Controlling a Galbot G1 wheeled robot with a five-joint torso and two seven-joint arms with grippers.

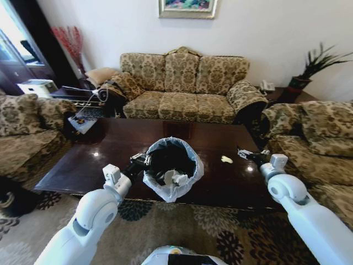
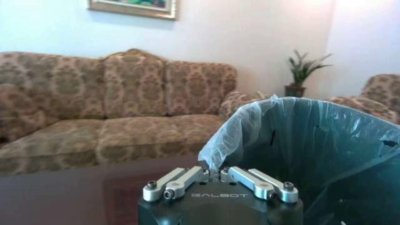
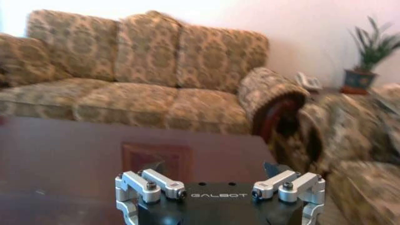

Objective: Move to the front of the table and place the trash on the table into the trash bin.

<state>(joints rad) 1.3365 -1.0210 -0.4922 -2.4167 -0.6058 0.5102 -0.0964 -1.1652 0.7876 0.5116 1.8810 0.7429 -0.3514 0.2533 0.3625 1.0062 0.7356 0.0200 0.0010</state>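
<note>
Left tool (image 1: 142, 162): its fingers are pressed together on the rim of the trash bin (image 1: 190, 165), pinching the plastic bag folded over it. The left wrist view shows the same grip (image 2: 213, 171), with the bag edge (image 2: 233, 136) rising directly in front of the tool.
Trash bin: round and black, lined with a whitish bag. It is held at the near edge of the desk (image 1: 110, 154), just to the right of the left tool. Some pale pieces lie inside (image 1: 177, 178); I cannot tell what they are.
Right tool (image 1: 246, 153): it is over the right part of the desk, well apart from the bin. In the right wrist view its fingers (image 3: 274, 167) are spread wide and hold nothing (image 3: 216, 169).
Trash: 1 pale yellowish scrap (image 1: 226, 159) lies on the desk, just to the left of the right tool and between it and the bin.
Desk: dark, glossy brown wood, with a square inlay in the middle (image 3: 156, 159) ahead of the right tool.
Sofa (image 1: 182, 83): patterned, standing beyond the far side of the desk from both tools.
</note>
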